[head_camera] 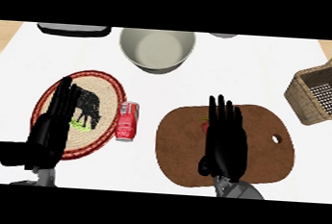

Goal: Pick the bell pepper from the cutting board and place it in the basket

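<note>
While the left hand (pixel 51 126) is lying spread over the woven plate (pixel 108 84), the right hand (pixel 224 137) is stretching straight-fingered over the cutting board (pixel 266 154), hiding most of the bell pepper (pixel 204 126). The basket (pixel 319 94) is sitting well apart on the desk (pixel 249 75).

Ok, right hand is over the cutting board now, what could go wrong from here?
1. The right hand covers most of the bell pepper; only a red sliver shows, so its fingers may close off-centre.
2. The basket sits far right, partly out of frame, so the carry may end out of sight.
3. The soda can lies beside the cutting board; a leftward swing could knock it.
</note>
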Tool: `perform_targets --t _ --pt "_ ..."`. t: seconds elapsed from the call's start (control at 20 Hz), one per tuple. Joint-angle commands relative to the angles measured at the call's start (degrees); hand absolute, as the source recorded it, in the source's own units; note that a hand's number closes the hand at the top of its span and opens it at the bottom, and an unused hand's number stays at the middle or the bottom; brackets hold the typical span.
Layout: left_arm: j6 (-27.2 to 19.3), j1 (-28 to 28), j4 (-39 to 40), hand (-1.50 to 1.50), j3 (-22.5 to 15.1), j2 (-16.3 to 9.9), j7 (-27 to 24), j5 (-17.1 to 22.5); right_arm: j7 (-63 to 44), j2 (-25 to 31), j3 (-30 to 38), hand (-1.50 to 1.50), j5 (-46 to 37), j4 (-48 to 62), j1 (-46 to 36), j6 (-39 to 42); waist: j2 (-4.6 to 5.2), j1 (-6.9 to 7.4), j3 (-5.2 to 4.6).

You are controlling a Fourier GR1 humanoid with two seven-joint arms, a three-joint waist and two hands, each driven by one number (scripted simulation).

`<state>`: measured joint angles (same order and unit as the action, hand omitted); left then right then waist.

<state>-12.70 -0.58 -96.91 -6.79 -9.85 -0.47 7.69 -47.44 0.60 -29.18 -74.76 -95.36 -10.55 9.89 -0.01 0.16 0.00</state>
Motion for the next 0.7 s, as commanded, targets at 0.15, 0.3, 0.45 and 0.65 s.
perform_targets --t 0.15,0.3,0.45,0.65 --pt "2.95 -0.71 1.95 0.00 2.54 0.74 -2.52 -0.68 4.30 0.92 2.59 -1.50 1.03 2.08 2.66 -3.55 -0.02 -0.10 0.00" --pt "2.23 1.57 -1.72 0.00 3.80 0.12 3.99 -1.08 1.92 -0.58 2.40 -1.50 1.52 7.46 -2.58 -3.05 0.00 0.03 0.01" --pt "3.81 1.31 1.84 0.00 3.97 1.59 -0.64 -1.42 6.28 0.07 5.76 -1.50 2.02 7.45 -2.00 -3.76 0.01 -0.06 0.00" --pt "1.49 3.98 3.38 0.00 2.74 4.17 0.65 -4.24 6.95 1.00 2.42 -1.50 0.48 6.16 3.56 -7.58 -0.01 -0.23 0.00"
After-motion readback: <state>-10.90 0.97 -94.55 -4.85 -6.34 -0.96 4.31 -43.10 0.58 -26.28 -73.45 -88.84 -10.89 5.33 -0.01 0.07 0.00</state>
